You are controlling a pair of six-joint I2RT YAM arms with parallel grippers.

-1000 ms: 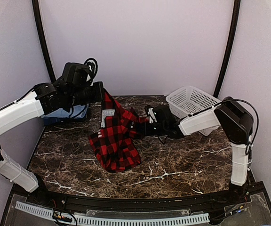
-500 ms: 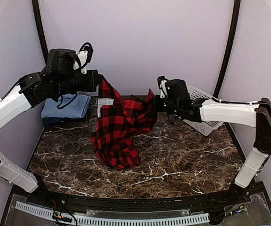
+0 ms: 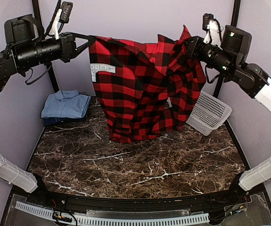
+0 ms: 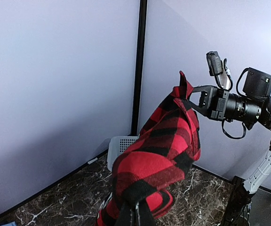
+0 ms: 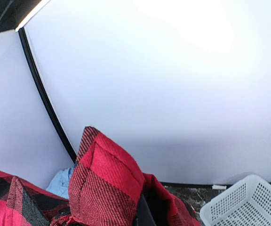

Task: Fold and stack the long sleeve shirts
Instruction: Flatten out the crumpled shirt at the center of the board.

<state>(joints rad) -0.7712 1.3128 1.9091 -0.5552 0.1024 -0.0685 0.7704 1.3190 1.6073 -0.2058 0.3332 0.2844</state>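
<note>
The red-and-black flannel long sleeve shirt (image 3: 142,89) hangs spread between both raised arms, its hem low over the marble table (image 3: 140,165). My left gripper (image 3: 90,40) is shut on its upper left edge, and my right gripper (image 3: 188,44) is shut on its upper right edge. Bunched flannel (image 4: 159,157) fills the left wrist view above my closed left gripper (image 4: 139,214). In the right wrist view a fold of flannel (image 5: 105,181) stands over my shut right gripper (image 5: 144,215). A folded light blue shirt (image 3: 67,103) lies on a darker blue one (image 3: 55,120) at the back left.
A white mesh basket (image 3: 211,113) sits tilted at the back right, partly behind the hanging flannel, and shows in the wrist views as basket (image 4: 120,147) and basket (image 5: 246,202). Black frame poles (image 3: 40,28) stand in the back corners against the lilac walls.
Both arms rose high and moved apart, lifting the flannel off the table and spreading it out. The right gripper shut on the cloth. The basket still sits at the back right.
</note>
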